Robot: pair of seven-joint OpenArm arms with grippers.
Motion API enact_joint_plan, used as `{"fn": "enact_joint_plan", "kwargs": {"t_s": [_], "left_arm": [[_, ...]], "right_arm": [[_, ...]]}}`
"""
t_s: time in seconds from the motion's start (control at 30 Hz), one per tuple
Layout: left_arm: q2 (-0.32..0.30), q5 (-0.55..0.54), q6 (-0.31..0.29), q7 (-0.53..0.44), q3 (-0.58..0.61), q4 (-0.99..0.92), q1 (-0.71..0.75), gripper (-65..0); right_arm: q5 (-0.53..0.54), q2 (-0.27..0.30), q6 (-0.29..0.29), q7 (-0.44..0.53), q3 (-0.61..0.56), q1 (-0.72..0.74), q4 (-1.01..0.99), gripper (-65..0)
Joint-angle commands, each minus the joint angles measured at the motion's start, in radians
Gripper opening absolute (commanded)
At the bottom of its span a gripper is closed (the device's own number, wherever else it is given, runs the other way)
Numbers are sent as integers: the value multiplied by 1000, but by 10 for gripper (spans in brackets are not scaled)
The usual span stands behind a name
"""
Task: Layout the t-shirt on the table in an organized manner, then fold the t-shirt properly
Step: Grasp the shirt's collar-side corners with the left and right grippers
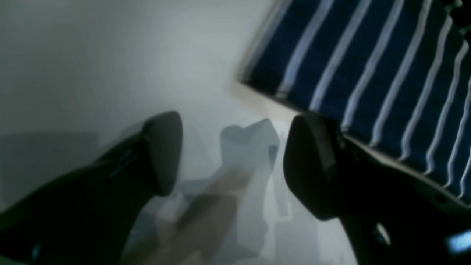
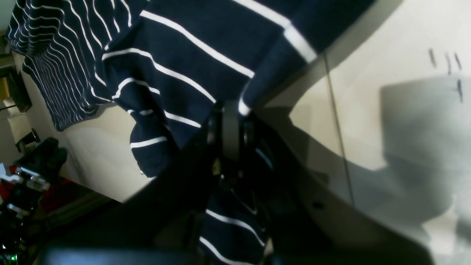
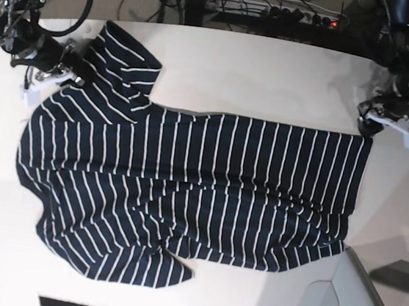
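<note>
The t-shirt point(image 3: 186, 188) lies spread across the middle of the table point(image 3: 272, 79), body running left to right in the base view, stripes running near to far. Its hem edge sits on the right, one sleeve reaches toward the far left corner, and the other sleeve lies at the near left. The fabric is mostly flat, with wrinkles along the near edge.

The right gripper point(image 2: 230, 121) is at the far left of the base view, at the sleeve. In its wrist view the jaws are pinched together on a fold of the t-shirt point(image 2: 184, 55), with striped cloth bunched on both sides of the fingers and lifted a little off the table point(image 2: 386, 55).

The left gripper point(image 1: 232, 162) is at the far right of the base view, just beside the hem corner. In its wrist view the two fingers point(image 1: 165, 151) stand wide apart with nothing between them, only blurred white table point(image 1: 110, 55) below. The t-shirt point(image 1: 368, 73) edge lies just beyond the right-hand finger; whether it touches the cloth is unclear in the blur.
</note>
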Motion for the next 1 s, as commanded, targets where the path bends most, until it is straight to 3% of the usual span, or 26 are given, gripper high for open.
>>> {"fn": "enact_joint_plan", "kwargs": {"t_s": [0.0, 0.2, 0.33, 0.63, 0.73, 0.87, 0.97], "left_arm": [[-16, -11, -5, -18, -4, -5, -23, -221], [-4, -11, -2, -26, -6, -139, -93, -222], [7, -11, 0, -121, 1, -183, -101, -222], [36, -8, 0, -124, 7, -209, -139, -229], [36, -8, 0, -129, 68, -209, -141, -336], [36, -11, 0, -130, 94, -208, -141, -637], [33, -13, 0, -129, 93, -189, -141, -650]], "right_arm": [[-28, 8, -11, -19, -2, -2, 5, -647], [-28, 8, -11, -19, -2, -2, 5, -648], [-28, 10, -11, -19, -2, -2, 5, -648], [-28, 10, -11, -19, -2, 0, 5, -648], [-28, 10, -11, -19, -2, 0, 5, -648], [-28, 10, -11, -19, -3, 0, 7, -648], [-28, 10, -11, -20, -3, -3, 25, -648]]}}
